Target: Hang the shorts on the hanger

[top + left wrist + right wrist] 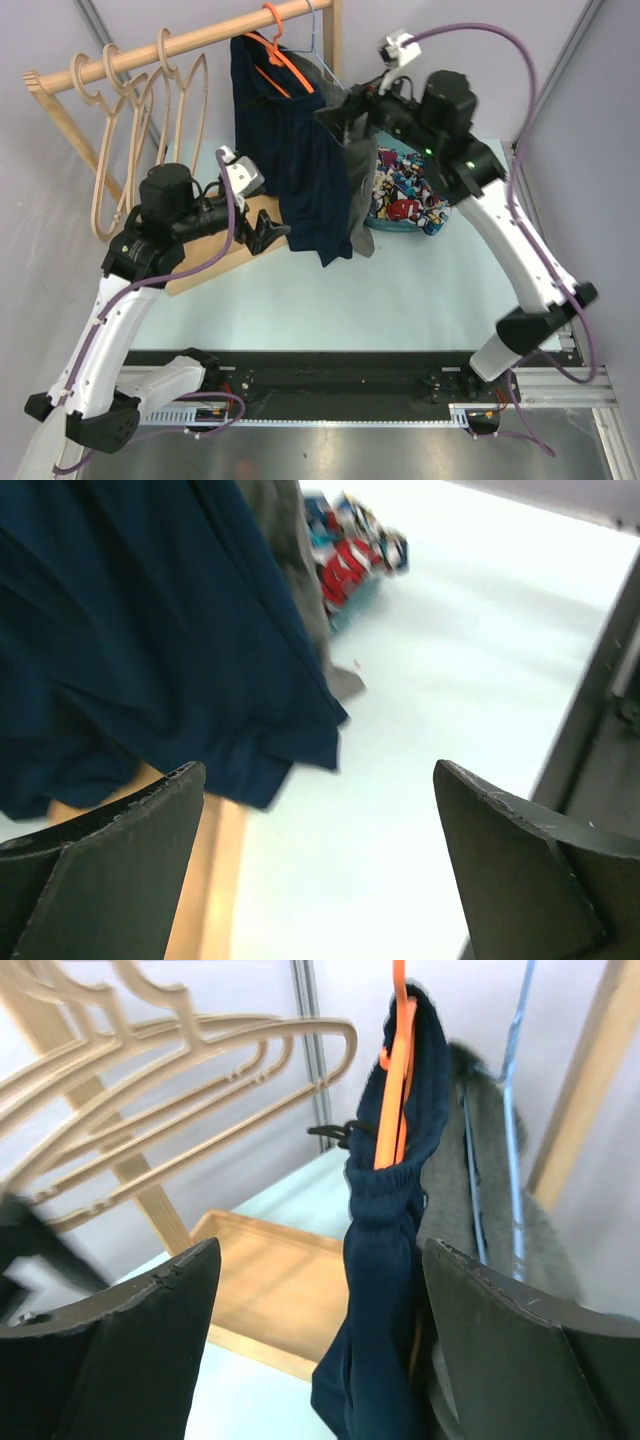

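The navy shorts (290, 160) hang draped over the orange hanger (283, 55), which is hooked on the wooden rail (190, 42). In the right wrist view the shorts (385, 1280) drop from the hanger (397, 1080) between the jaws, nearer the right finger. My right gripper (345, 125) is open beside the shorts' right edge, its jaws (320, 1250) wide and not pinching the cloth. My left gripper (268, 232) is open low at the shorts' left hem. From the left wrist, the shorts (140, 630) hang above and left of the left gripper (320, 770), which holds nothing.
Grey shorts (360, 215) hang on a blue wire hanger (515, 1050) right behind the navy pair. Pale wooden hangers (130, 90) fill the rail's left part. The rack's wooden base (215, 255) lies under the shorts. Colourful patterned clothes (405, 195) lie at back right.
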